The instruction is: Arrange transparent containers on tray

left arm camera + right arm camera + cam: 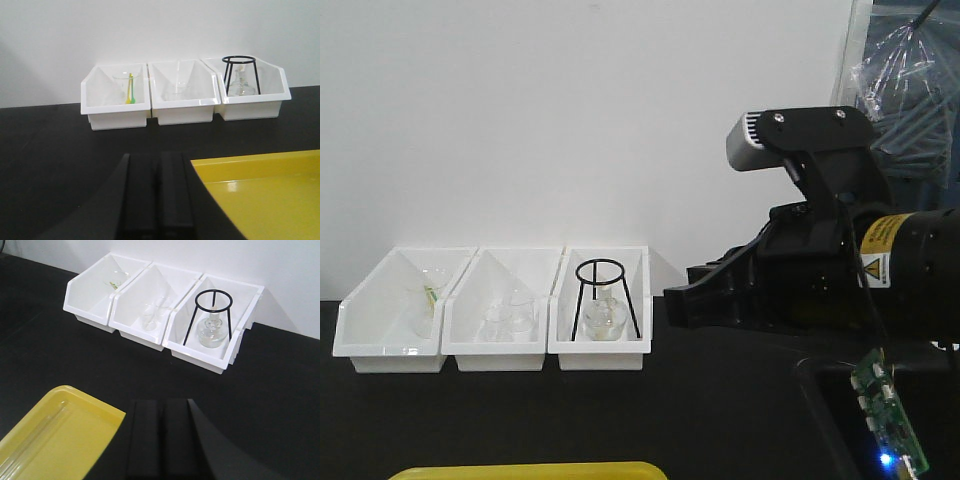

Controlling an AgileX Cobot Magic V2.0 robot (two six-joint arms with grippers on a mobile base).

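1. Front view: three white open-front plastic bins (500,310) are sitting in a row against the white wall on the black tabletop (520,420). The right-hand bin is holding a black wire tripod stand (605,297) over a small clear glass flask (604,322); the other two are showing faint clear glassware, hard to make out. The right arm (820,260) is filling the right side, carrying a yellow warning sticker (883,250) too small to read. Only a sliver of the bright yellow plastic tray (525,470) is peeking in at the bottom edge. A green circuit board (888,420) is glowing blue at lower right.

2. Left wrist view: the left gripper (152,200) is showing its two black fingers pressed flat together, nothing between them. The yellow tray (260,195) is lying just to its right, cut off by the frame. A clear beaker with yellow and green sticks (129,90) is standing in the left bin.

3. Right wrist view: the right gripper (161,440) is likewise showing fingers closed tight and holding nothing. The tray (55,435) is lying at lower left, with slim clear glass test tubes (25,452) resting on it near the corner, faint and partly cut off.
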